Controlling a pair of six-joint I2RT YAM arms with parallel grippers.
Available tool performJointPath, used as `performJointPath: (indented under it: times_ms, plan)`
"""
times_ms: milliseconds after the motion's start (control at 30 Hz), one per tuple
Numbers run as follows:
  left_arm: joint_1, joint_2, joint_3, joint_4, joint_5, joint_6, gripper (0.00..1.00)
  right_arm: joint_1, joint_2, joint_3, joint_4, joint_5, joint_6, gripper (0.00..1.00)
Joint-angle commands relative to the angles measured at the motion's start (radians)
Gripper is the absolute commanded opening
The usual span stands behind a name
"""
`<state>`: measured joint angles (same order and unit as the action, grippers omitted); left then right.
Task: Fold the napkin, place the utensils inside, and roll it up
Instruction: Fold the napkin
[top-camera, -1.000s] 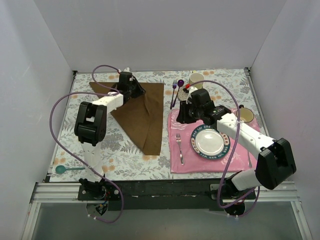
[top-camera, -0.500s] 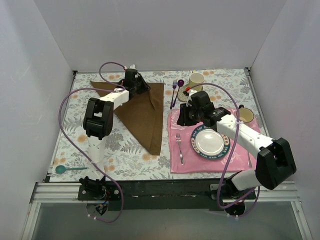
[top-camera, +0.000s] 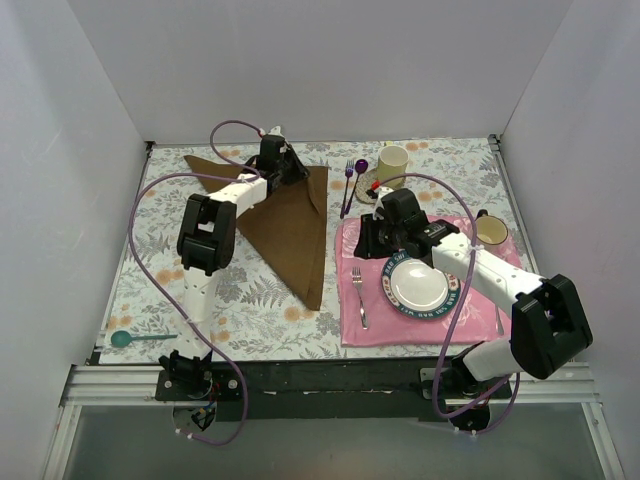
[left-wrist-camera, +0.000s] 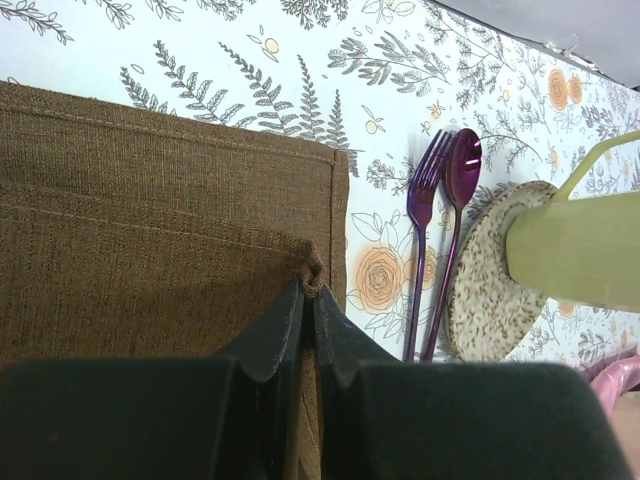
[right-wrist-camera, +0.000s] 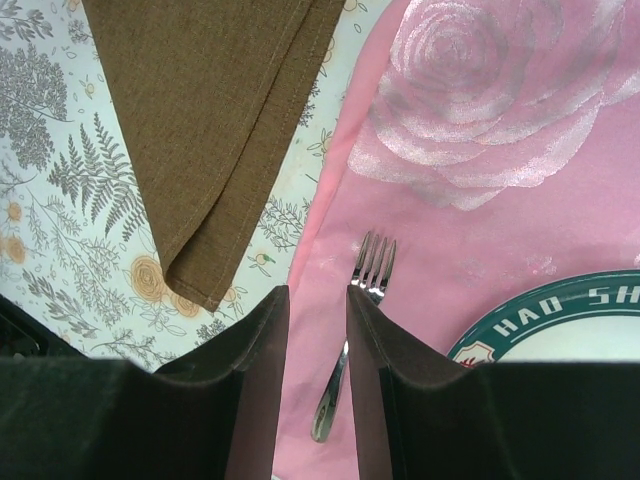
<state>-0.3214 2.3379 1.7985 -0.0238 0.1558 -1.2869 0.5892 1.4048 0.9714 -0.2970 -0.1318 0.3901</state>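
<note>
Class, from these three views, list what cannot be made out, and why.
Left wrist view: the left gripper covers the near part of the napkin; the mug is cut off by the right edge.
Right wrist view: the plate is cut off by the right edge and the right gripper, leaving its lettering incomplete.
Top view: a utensil right of the plate is too small to name.

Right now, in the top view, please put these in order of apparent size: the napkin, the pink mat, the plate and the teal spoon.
Largest to smallest:
1. pink mat, although it is partly covered
2. napkin, folded into a triangle
3. plate
4. teal spoon
</note>
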Motion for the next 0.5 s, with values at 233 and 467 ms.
performJointPath:
  times_ms: [233,467]
  plan:
    - [-0.002,0.054,0.128,-0.014,-0.016,-0.009,0.00,-0.003,-0.010,0.000,0.030,-0.005,0.001,0.38]
    - [-0.001,0.084,0.171,-0.031,-0.045,-0.012,0.00,-0.003,-0.003,0.001,0.025,0.000,-0.007,0.38]
